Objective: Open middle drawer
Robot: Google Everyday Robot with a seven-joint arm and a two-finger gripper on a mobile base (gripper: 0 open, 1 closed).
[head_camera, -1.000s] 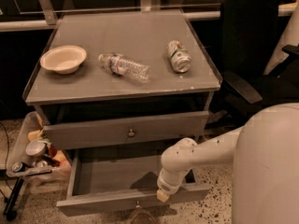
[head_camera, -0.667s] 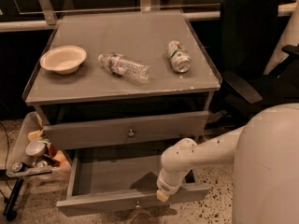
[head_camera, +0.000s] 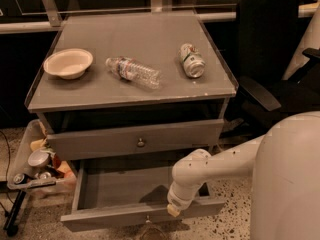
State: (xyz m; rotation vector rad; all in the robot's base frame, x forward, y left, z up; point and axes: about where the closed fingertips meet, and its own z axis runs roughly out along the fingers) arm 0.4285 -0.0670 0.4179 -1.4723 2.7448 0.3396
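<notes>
- You had the middle drawer (head_camera: 115,191) standing pulled out beneath the upper drawer (head_camera: 100,144), which was nearly closed
- Your gripper (head_camera: 173,210) sat at the open drawer's front edge, right of its knob (head_camera: 147,218); its grip state could not be told
- On the cabinet top (head_camera: 150,39): bowl (head_camera: 68,62) near the left edge, bottle (head_camera: 133,72) lying at centre, can (head_camera: 192,60) lying near the right edge

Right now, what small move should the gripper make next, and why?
Probably lift the gripper, which sits at the front edge of the middle drawer, straight up and clear: the drawer already stands pulled far out, its grey floor showing.
</notes>
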